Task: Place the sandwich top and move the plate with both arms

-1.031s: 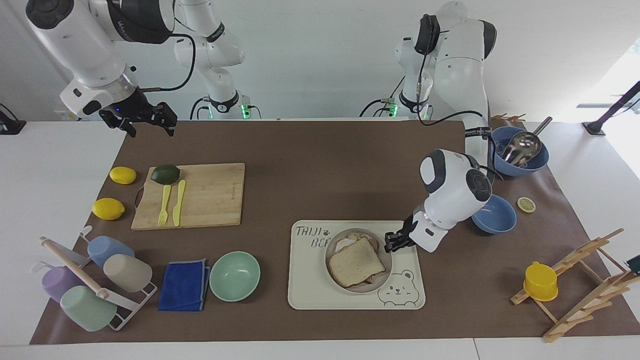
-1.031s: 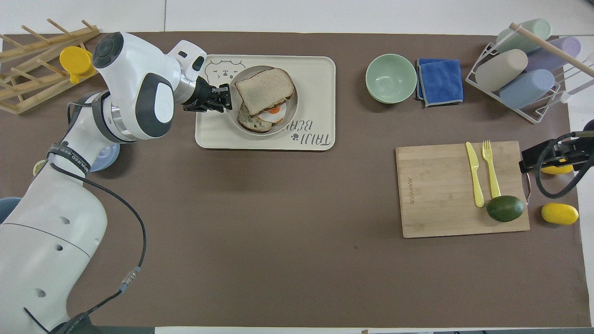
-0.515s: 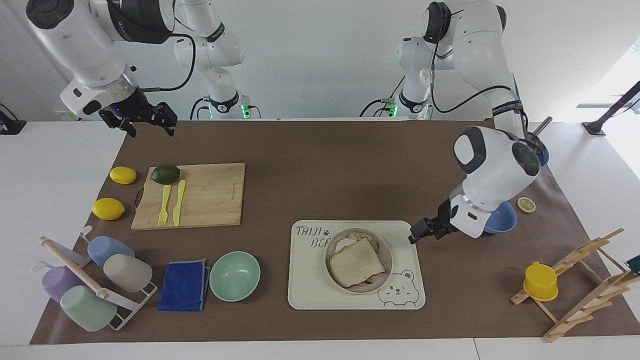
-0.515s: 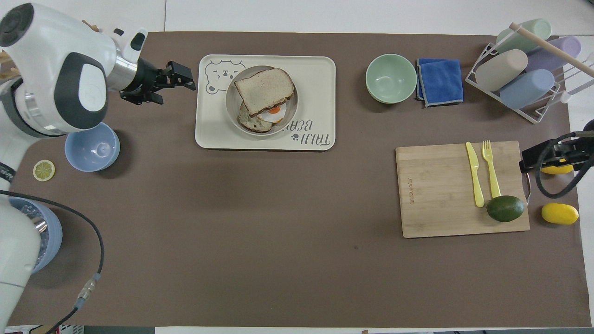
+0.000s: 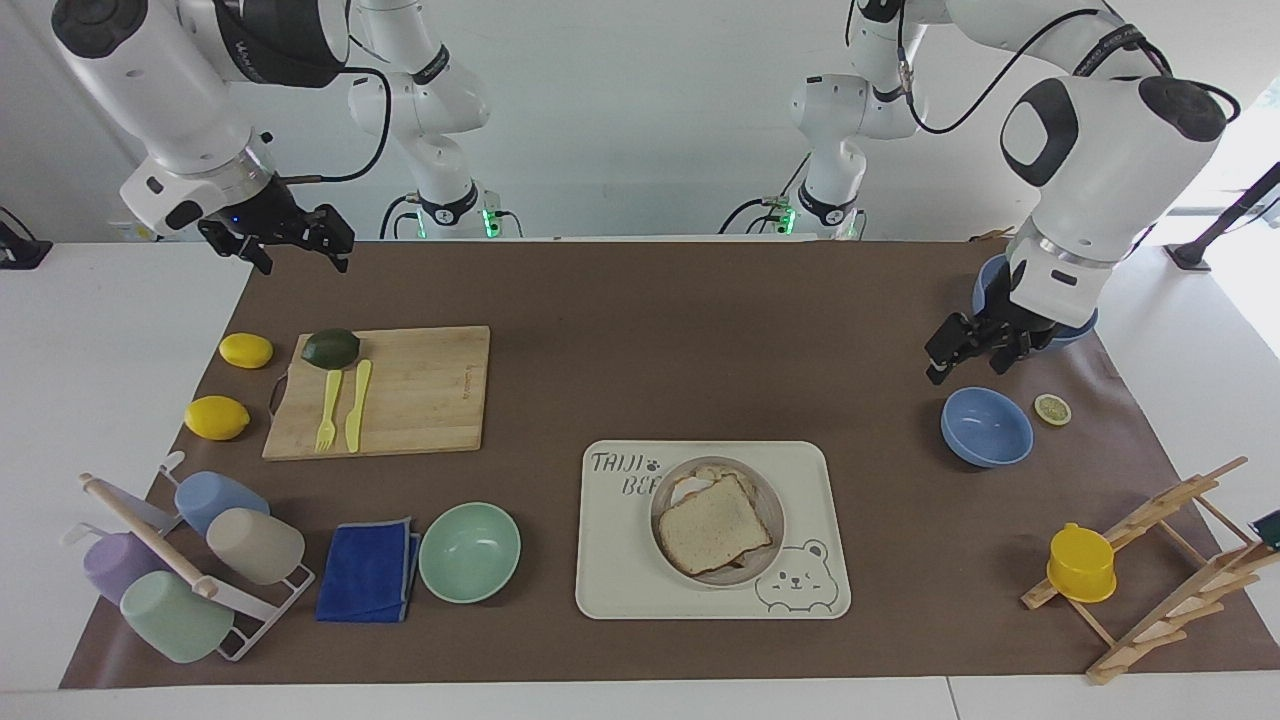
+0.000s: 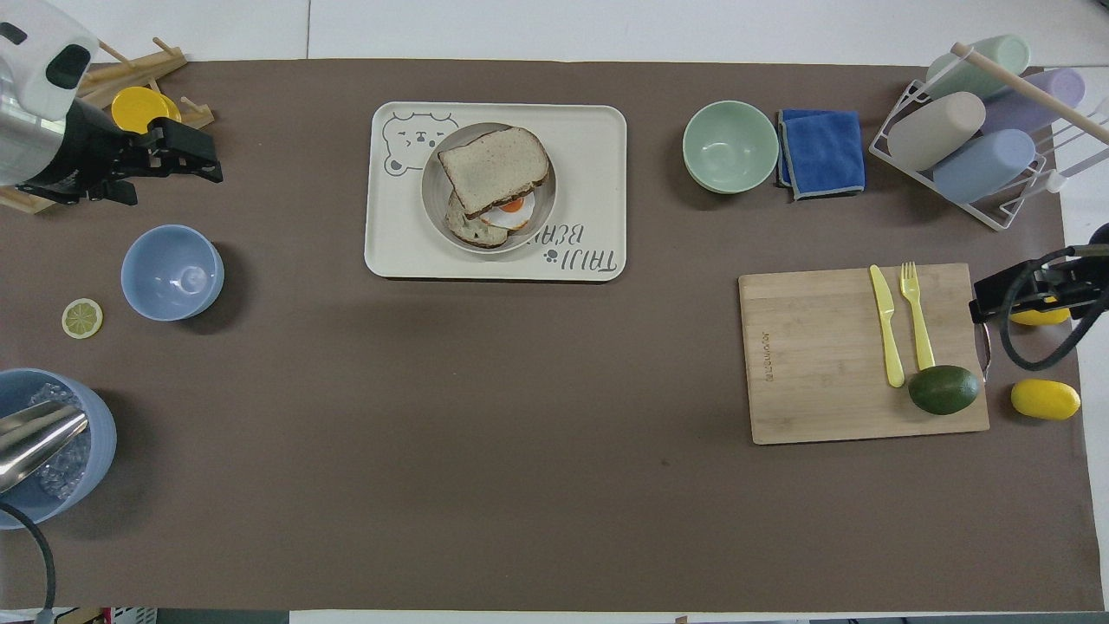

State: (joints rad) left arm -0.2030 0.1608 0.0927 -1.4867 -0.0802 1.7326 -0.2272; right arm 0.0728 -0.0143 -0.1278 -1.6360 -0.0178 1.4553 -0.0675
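The sandwich top [image 5: 715, 525] [image 6: 494, 169], a bare speckled slice, lies tilted on the egg slice [image 6: 507, 212] on the round beige plate [image 5: 773, 500] [image 6: 429, 199]. The plate sits on the cream bear tray [image 5: 620, 570] [image 6: 589, 139]. My left gripper [image 5: 968, 360] [image 6: 204, 156] hangs open and empty over the mat near the small blue bowl [image 5: 987, 427] [image 6: 171, 273], well away from the plate. My right gripper [image 5: 300, 262] [image 6: 983, 305] waits open, in the air over the mat's corner at the right arm's end, by the lemons.
A mint bowl [image 6: 729, 146], blue cloth [image 6: 823, 152] and cup rack [image 6: 979, 130] stand beside the tray. The cutting board [image 6: 814, 355] carries a fork, a knife and an avocado, with two lemons [image 6: 1044, 399] beside it. Wooden rack with yellow cup [image 5: 1080, 562], lemon slice [image 6: 81, 317] and ice bowl with scoop [image 6: 52, 442] fill the left arm's end.
My left gripper opened, let go at the plate's rim, rose and swung away toward the left arm's end of the table. The sandwich, plate and right arm have not moved.
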